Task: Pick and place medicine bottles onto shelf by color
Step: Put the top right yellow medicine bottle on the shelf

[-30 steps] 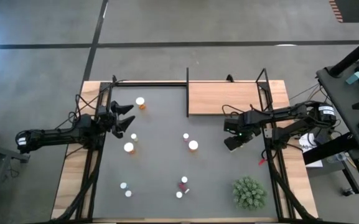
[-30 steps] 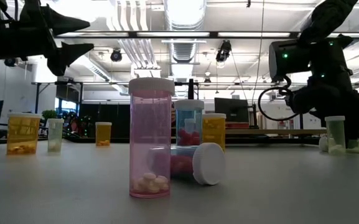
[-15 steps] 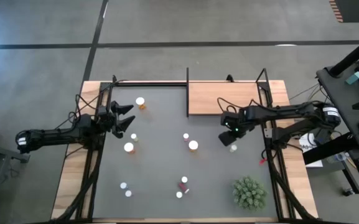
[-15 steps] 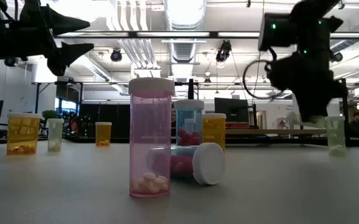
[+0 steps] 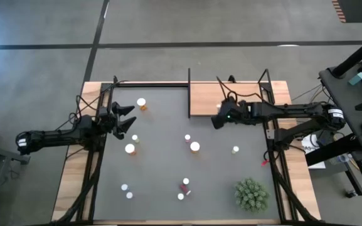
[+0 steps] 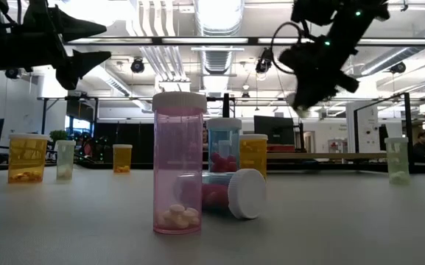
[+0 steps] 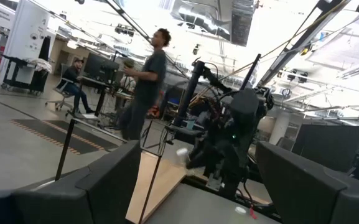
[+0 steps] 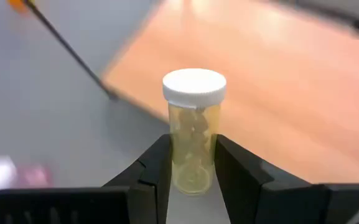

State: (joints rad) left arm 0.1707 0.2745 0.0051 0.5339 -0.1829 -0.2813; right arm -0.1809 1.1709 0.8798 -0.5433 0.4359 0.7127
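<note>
At the shelf (image 5: 228, 98) edge, I hold a pale bottle (image 8: 193, 127) pinched in the right gripper (image 8: 191, 171), above the board. No bottle stands on it yet. Left gripper (image 5: 125, 118) waits spread; the remaining medicine bottles (image 5: 130, 149) stay scattered on the mat (image 5: 162, 157).

Both arms are matt black and slim, trailing looped black cables; the right arm (image 5: 281, 113) shows a small green light, and its fingers (image 8: 151, 171) are thick, dark, blunt.
</note>
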